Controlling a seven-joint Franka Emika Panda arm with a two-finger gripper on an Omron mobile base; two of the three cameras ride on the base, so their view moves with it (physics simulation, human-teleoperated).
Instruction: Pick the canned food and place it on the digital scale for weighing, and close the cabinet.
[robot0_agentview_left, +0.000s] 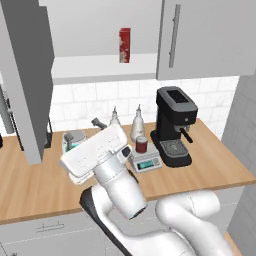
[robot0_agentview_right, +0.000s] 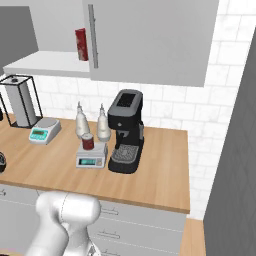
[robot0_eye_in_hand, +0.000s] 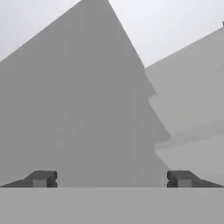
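The small dark red can (robot0_agentview_left: 142, 145) (robot0_agentview_right: 88, 141) stands upright on the low light-grey digital scale (robot0_agentview_left: 147, 162) (robot0_agentview_right: 91, 158), whose teal display faces front. The grey upper cabinet (robot0_agentview_left: 205, 35) has its right door shut. Its left door (robot0_agentview_left: 29, 80) (robot0_agentview_right: 17, 30) stands swung out, baring a white shelf (robot0_agentview_left: 95, 65). My gripper (robot0_eye_in_hand: 111, 179) is open with nothing between its widely spread fingertips (robot0_eye_in_hand: 41, 179). In the hand view it faces the flat grey door panel (robot0_eye_in_hand: 78, 109) from close by. The white hand sits over the counter, left of the scale.
A tall red carton (robot0_agentview_left: 125, 45) (robot0_agentview_right: 81, 44) stands on the cabinet shelf. A black coffee machine (robot0_agentview_left: 173, 125) is right of the scale, with two white bottles (robot0_agentview_left: 137, 122) behind it. A second scale (robot0_agentview_right: 44, 130) and a paper towel holder (robot0_agentview_right: 20, 102) stand further left on the wooden counter (robot0_agentview_left: 210, 170).
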